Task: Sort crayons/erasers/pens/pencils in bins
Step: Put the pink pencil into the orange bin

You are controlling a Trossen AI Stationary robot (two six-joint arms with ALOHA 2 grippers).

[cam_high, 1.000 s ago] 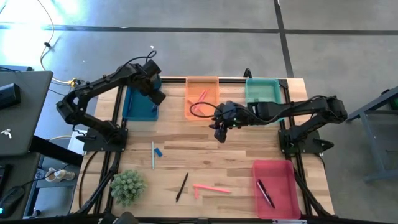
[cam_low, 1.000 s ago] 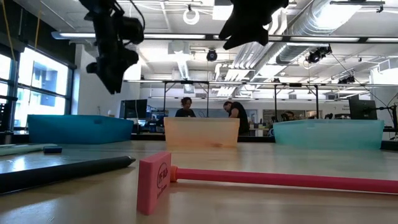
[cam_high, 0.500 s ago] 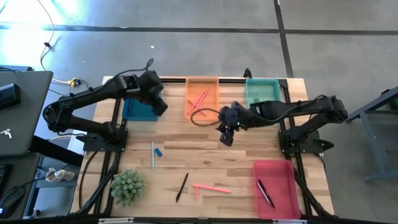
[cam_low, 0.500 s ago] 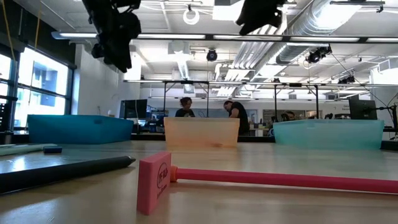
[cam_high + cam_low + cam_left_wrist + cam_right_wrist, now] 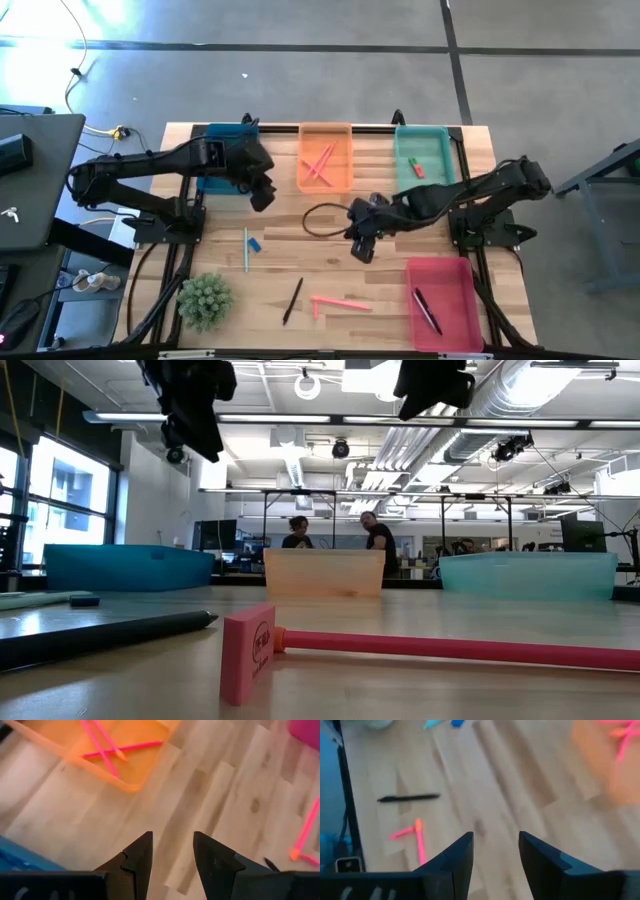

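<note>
My left gripper (image 5: pixel 262 195) hangs open and empty over bare wood between the dark blue bin (image 5: pixel 225 160) and the orange bin (image 5: pixel 325 158); its wrist view (image 5: pixel 172 850) shows nothing between the fingers. My right gripper (image 5: pixel 360 245) hangs open and empty over the table's middle (image 5: pixel 495 850). A black pen (image 5: pixel 292 300) and pink sticks (image 5: pixel 338 302) lie near the front edge. A blue eraser (image 5: pixel 256 244) lies beside a light blue stick (image 5: pixel 246 248). Pink sticks (image 5: pixel 320 163) lie in the orange bin, small erasers (image 5: pixel 415 165) in the teal bin (image 5: pixel 422 155), and a dark pen (image 5: pixel 427 310) in the red-pink bin (image 5: pixel 443 302).
A small green plant (image 5: pixel 205 300) stands at the front left corner. In the low view a pink block (image 5: pixel 248 653) sits at the end of a pink stick (image 5: pixel 450 650), with the black pen (image 5: pixel 100 635) to its left. People stand in the room beyond the table.
My left gripper has gone from over the dark blue bin toward the table's near edge and a little right, out over bare wood. My right gripper has gone from beside the orange bin toward the near edge, to the table's middle.
</note>
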